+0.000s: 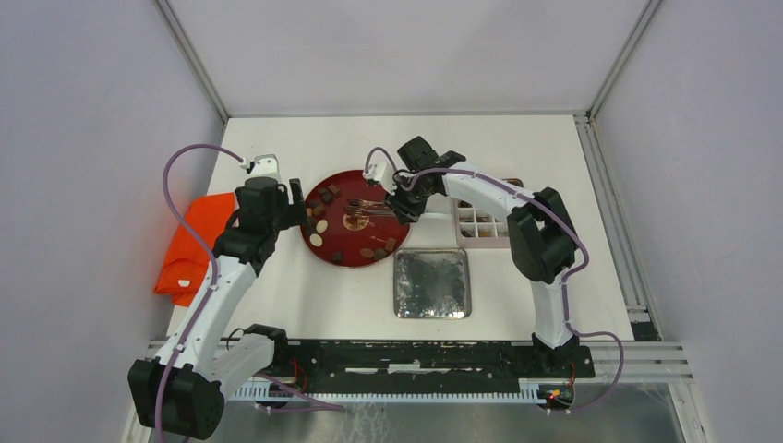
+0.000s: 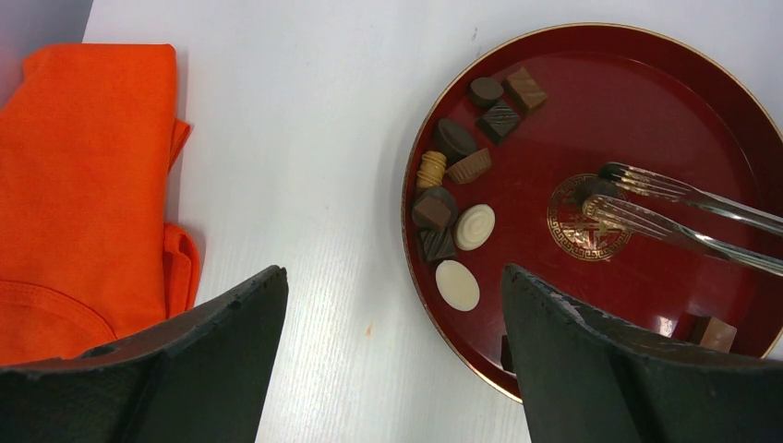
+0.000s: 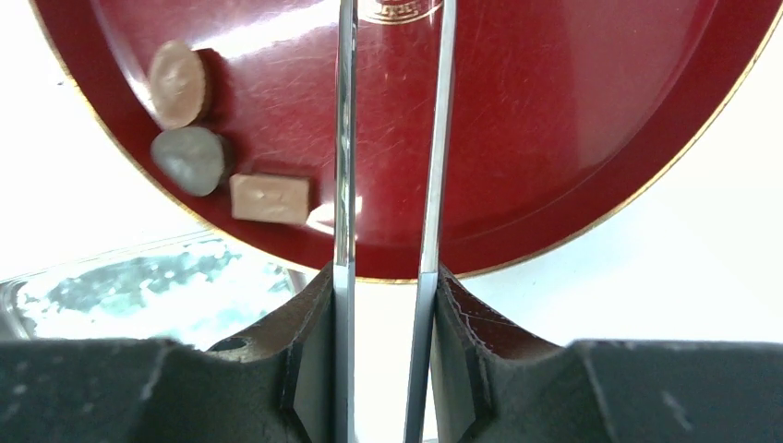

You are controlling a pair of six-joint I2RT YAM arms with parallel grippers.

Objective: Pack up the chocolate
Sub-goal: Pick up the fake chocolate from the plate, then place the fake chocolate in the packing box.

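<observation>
Clamped the tongs [image 3: 343, 138] between the right fingers [image 3: 386, 281], both metal arms pressed inward. Pointed in from 3 o'clock across the red plate [image 2: 646, 83], with the long axis of the tongs on the 3-to-9 line in the top view and the tips over the gold emblem at the plate's middle. Appeared to pinch one dark piece [image 2: 591, 190] between those tips; could not tell whether lifted or resting on the plate. Found the rest of the chocolate [image 2: 475, 226] along the rim, from 10 round through 7 to 5 o'clock. Hung the left fingers [image 2: 392, 272] wide open and empty at the plate's 9 o'clock, over bare table [image 2: 305, 111]. Judged the right arm the one placed for the carry, with the grid box [image 1: 482, 243] just beside the plate at 3 o'clock, straight back along the tongs.
</observation>
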